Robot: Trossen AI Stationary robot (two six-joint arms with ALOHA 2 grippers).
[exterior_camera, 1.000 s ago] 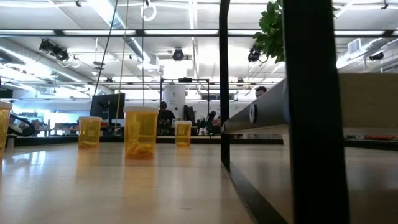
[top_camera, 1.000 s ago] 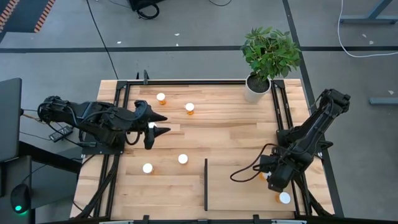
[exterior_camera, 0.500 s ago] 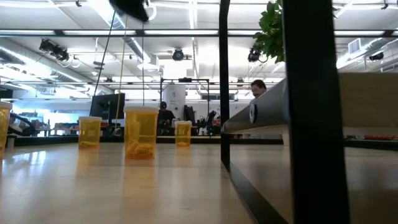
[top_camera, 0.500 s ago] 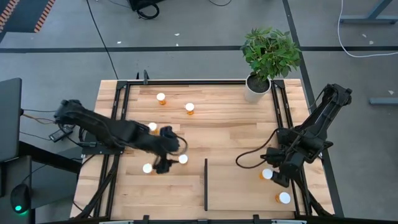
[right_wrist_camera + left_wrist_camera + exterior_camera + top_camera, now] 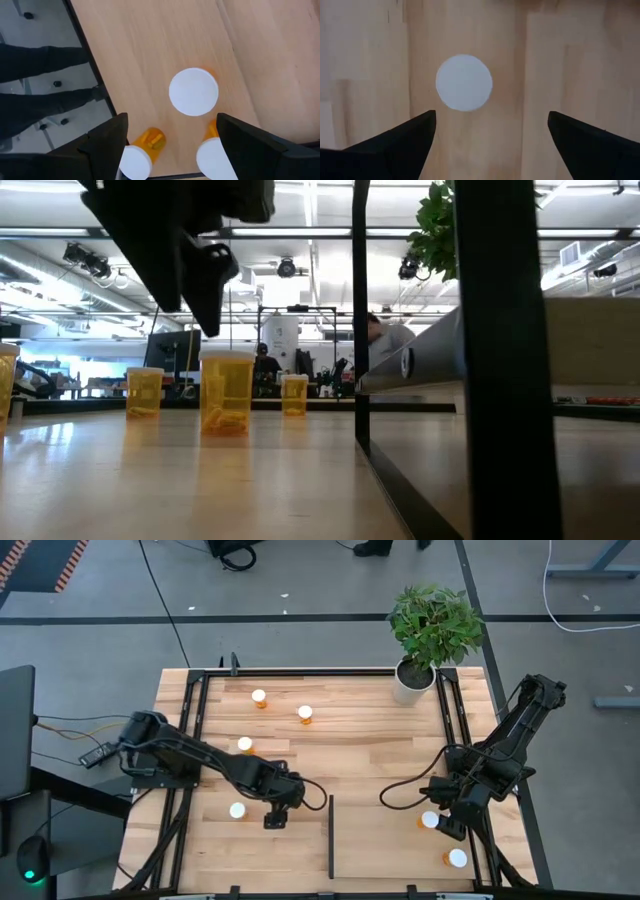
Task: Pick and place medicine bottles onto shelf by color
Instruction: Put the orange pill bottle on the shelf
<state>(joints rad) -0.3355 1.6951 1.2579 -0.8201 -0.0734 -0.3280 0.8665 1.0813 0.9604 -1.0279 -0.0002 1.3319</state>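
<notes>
Reaching farther across the table now, the left gripper [image 5: 276, 812] hangs directly above a white-capped orange bottle [image 5: 464, 82], fingers spread wide either side of it, beside the shelf's black strip [image 5: 331, 836]. Over on the shelf [image 5: 385, 840], the right gripper [image 5: 452, 827] hovers with fingers apart above three bottles there, one of them [image 5: 193, 92] dead centre.

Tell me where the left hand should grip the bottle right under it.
Probably from straight above, closing the open left hand across the round white cap of the medicine bottle. It stands upright with bare tabletop on every side, so either finger has room to descend.
</notes>
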